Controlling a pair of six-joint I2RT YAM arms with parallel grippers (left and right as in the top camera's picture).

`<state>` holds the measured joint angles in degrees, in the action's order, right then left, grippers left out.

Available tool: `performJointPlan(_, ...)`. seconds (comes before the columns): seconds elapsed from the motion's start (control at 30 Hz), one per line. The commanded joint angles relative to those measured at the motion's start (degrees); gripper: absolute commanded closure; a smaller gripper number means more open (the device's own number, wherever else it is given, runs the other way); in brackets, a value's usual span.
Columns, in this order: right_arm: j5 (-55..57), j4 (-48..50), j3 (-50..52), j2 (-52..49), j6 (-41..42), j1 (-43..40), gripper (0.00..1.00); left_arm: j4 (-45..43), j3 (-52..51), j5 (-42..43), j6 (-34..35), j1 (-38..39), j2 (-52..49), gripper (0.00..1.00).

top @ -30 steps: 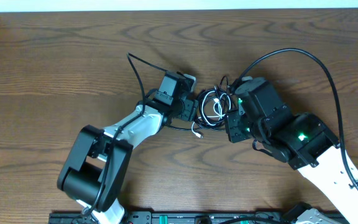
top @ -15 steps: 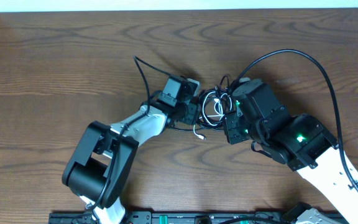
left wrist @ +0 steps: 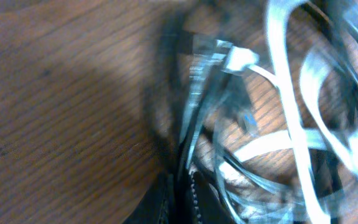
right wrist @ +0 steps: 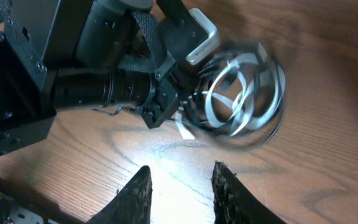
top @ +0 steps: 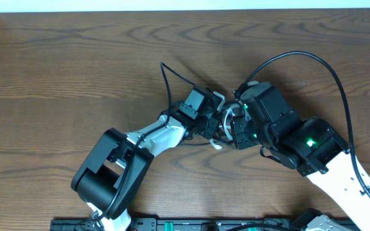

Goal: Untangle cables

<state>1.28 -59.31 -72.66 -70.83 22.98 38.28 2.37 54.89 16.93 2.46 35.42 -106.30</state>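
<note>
The cables (top: 227, 118) lie as a small tangled coil of black and white strands between my two grippers at mid-table. My left gripper (top: 214, 122) has its tip in the coil's left side. In the left wrist view its jaws (left wrist: 180, 196) are shut on a black strand (left wrist: 188, 124), with blurred white loops (left wrist: 291, 124) to the right. My right gripper (right wrist: 182, 186) is open above bare wood, nothing between its fingers. The coil (right wrist: 241, 99) lies just beyond those fingers, and the left gripper (right wrist: 166, 106) grips the coil's left edge. From overhead the right gripper (top: 236, 133) is mostly hidden under its own body.
A thick black robot wire (top: 300, 58) arches over the right arm, and a thinner one (top: 169, 77) rises behind the left wrist. A black rail (top: 172, 224) runs along the table's near edge. The wooden table (top: 76, 64) stretches out left and behind.
My left gripper has slid right into the coil and closed on a black strand. The coil has shifted and shows motion blur. The right gripper has barely moved.
</note>
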Motion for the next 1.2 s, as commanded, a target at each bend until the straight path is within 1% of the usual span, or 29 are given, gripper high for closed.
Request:
performJointPlan(0.0,0.8,-0.4,-0.2,0.3,0.3,0.3,0.74,1.5,-0.3,-4.3,-1.4,0.0,-0.7,0.92)
performJointPlan(0.03,1.3,-0.4,0.0,0.3,0.3,0.3,0.80,2.0,-0.3,-4.8,-1.6,-0.1,-0.2,0.93)
performJointPlan(0.07,1.9,-0.4,0.2,0.3,0.3,0.3,0.84,2.5,-0.3,-4.8,-2.2,-0.2,0.4,0.93)
performJointPlan(0.13,3.9,-0.4,0.6,0.3,0.3,0.3,0.88,3.9,-0.3,-4.8,-2.8,-0.7,2.7,0.92)
performJointPlan(0.27,7.7,0.0,1.6,0.3,0.3,0.3,0.88,7.0,-0.2,-4.8,-2.8,-2.0,10.9,0.93)
performJointPlan(0.37,8.5,1.5,2.6,0.3,0.3,0.3,0.87,8.2,-0.2,-4.8,-2.8,-3.1,19.4,0.93)
performJointPlan(0.57,8.5,7.1,6.3,0.3,0.3,0.3,0.82,8.3,-0.2,-4.8,-2.8,-4.1,34.6,0.93)
performJointPlan(0.7,8.5,12.3,10.1,0.3,0.3,0.3,0.83,10.1,-0.2,-4.8,-2.8,-4.1,40.8,0.93)
performJointPlan(0.8,8.8,17.6,13.2,0.3,0.3,0.3,0.85,11.7,-0.2,-4.8,-2.8,-4.1,43.2,0.93)
performJointPlan(0.83,9.2,20.4,14.6,0.3,0.3,0.3,0.88,12.3,-0.2,-4.8,-2.8,-4.1,43.8,0.93)
performJointPlan(0.97,13.0,27.3,18.2,0.3,0.3,0.3,0.93,14.4,-0.2,-4.7,-2.8,-4.1,45.0,0.93)
performJointPlan(1.1,14.7,33.9,21.4,0.3,0.3,0.3,0.91,15.0,-0.2,-3.9,-2.7,-4.1,45.5,0.93)
performJointPlan(1.17,14.7,36.1,22.5,0.3,0.3,0.3,0.87,15.0,-0.2,-3.9,-2.6,-4.1,45.6,0.93)
